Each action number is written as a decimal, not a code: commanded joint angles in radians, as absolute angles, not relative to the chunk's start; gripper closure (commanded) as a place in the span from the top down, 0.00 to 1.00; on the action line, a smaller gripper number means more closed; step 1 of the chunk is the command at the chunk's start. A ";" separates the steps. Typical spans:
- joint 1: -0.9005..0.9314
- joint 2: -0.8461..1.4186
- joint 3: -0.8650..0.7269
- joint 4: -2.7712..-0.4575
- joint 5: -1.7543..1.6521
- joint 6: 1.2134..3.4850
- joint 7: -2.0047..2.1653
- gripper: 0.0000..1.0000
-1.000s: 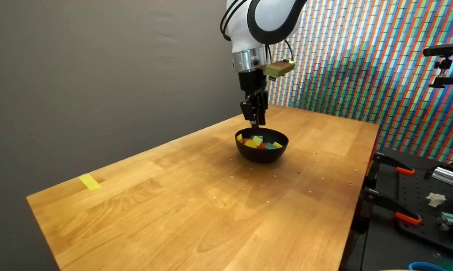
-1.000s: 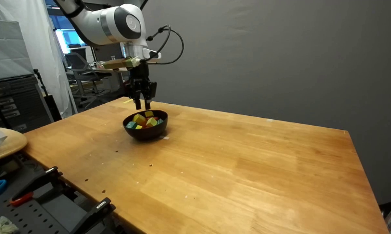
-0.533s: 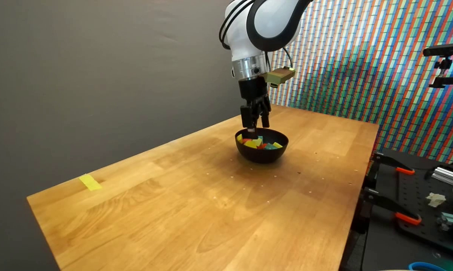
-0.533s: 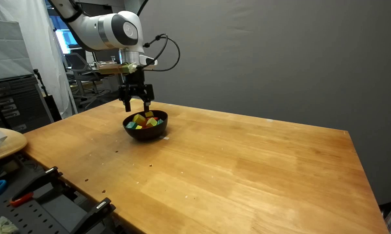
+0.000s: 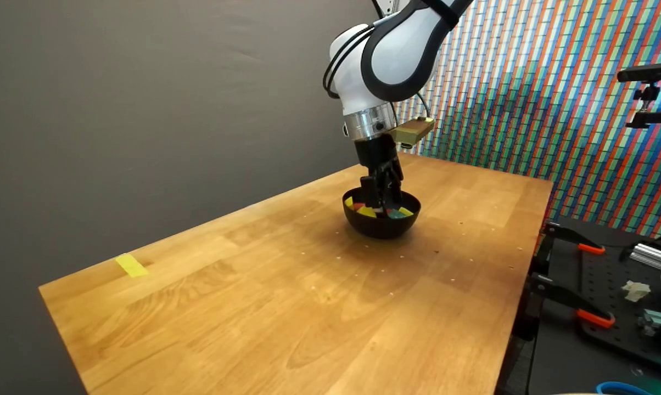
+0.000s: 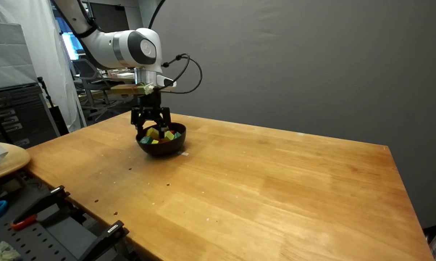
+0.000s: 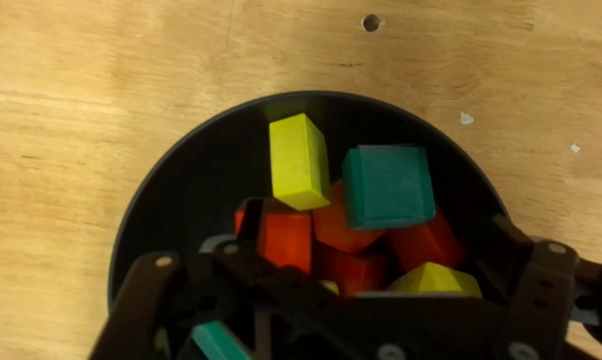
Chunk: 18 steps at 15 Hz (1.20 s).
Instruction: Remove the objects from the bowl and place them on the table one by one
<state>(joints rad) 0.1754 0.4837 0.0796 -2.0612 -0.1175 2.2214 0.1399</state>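
Below the claw, we see smooth, matt-looking blocks in a matt bowl on a lightly glossy, grained wooden table; above the claw, a metal collar shines.

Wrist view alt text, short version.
Open claw over a black bowl of red, yellow and green blocks; the bowl sits on a light wooden table. At the bottom, the claw hides part of the bowl.

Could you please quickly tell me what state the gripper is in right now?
Gripper: open, jaws wide apart at the bowl, holding nothing; red blocks show in the gap in the wrist view.
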 commanded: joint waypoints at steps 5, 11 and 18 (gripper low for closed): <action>0.203 0.476 0.060 -2.078 -0.206 2.168 0.141 0.52; 0.229 0.476 0.058 -2.067 -0.316 2.140 0.145 0.34; 0.215 0.258 0.123 -2.079 -0.264 2.075 0.048 0.34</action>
